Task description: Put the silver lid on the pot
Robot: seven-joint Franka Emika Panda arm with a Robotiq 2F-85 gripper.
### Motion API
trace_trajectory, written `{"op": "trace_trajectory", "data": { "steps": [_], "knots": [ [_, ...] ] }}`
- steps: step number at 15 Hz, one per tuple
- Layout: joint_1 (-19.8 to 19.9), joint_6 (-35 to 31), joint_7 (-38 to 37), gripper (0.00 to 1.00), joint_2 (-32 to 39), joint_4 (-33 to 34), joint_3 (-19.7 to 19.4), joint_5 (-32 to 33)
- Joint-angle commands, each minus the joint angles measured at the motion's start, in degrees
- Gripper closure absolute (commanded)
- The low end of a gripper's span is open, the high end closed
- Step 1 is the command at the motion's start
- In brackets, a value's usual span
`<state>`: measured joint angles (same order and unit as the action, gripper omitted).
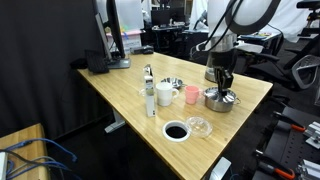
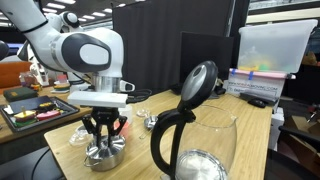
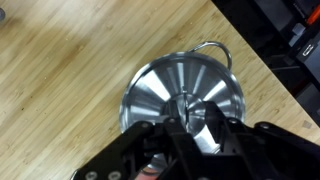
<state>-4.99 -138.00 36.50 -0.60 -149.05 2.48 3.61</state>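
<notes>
The pot (image 1: 216,100) is low, wide and shiny silver, and stands near the table's edge; it also shows under the arm in an exterior view (image 2: 104,156). In the wrist view the silver lid (image 3: 160,90) lies on the pot and covers its mouth, with one pot handle (image 3: 212,46) sticking out past the rim. My gripper (image 3: 193,120) is straight above it, with its fingers on either side of the lid's centre knob and part open. The gripper shows in both exterior views (image 1: 223,88) (image 2: 104,142).
A pink cup (image 1: 191,94), a white cup (image 1: 165,96), a tall bottle (image 1: 150,95) and a small silver dish (image 1: 172,83) stand beside the pot. A white ring with black centre (image 1: 175,131) and a clear glass piece (image 1: 199,126) lie near the front edge. A clear glass kettle (image 2: 190,120) stands close to the camera.
</notes>
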Motion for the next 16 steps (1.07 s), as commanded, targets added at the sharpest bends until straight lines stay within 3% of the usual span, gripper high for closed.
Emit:
{"op": "trace_trajectory", "data": {
  "steps": [1, 3, 4, 5, 11, 15, 16],
  "knots": [
    [0.4, 0.1, 0.0, 0.65, 0.0, 0.1, 0.4, 0.0],
    [0.4, 0.1, 0.0, 0.65, 0.0, 0.1, 0.4, 0.0],
    [0.4, 0.4, 0.2, 0.40, -0.2, 0.0, 0.4, -0.3],
    [0.3, 0.5, 0.1, 0.40, -1.0, -0.3, 0.5, 0.1],
    [-0.1, 2.4, 2.0, 0.02, -5.7, -1.3, 0.3, -0.6],
    [-0.7, 6.0, 4.3, 0.00, -10.0, -1.9, -0.5, -2.1],
    [-0.5, 4.1, 2.0, 0.00, -7.7, -0.9, -0.2, -0.3]
  ]
}}
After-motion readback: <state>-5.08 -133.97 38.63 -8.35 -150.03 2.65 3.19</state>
